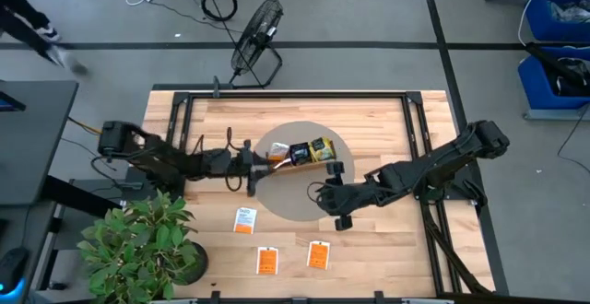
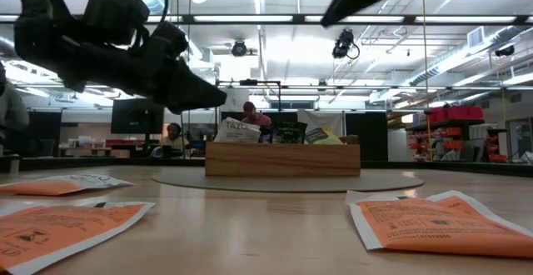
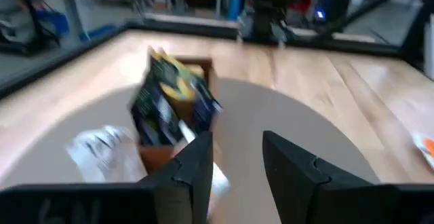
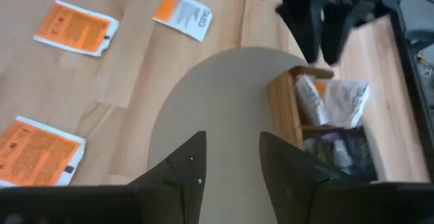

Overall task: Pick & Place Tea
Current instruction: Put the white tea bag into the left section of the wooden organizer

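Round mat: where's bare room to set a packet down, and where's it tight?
Free: the mat half nearer the orange packets, between the wooden tray and the right hand. Also bare wood beyond the tray. Crowded: the tray's end, where the left hand sits beside a white packet.

Left dark two-finger gripper (image 1: 261, 161) reaches in from the left, fingers parted, holding nothing. Right dark two-finger gripper (image 1: 337, 193) hovers opposite, fingers parted, empty.
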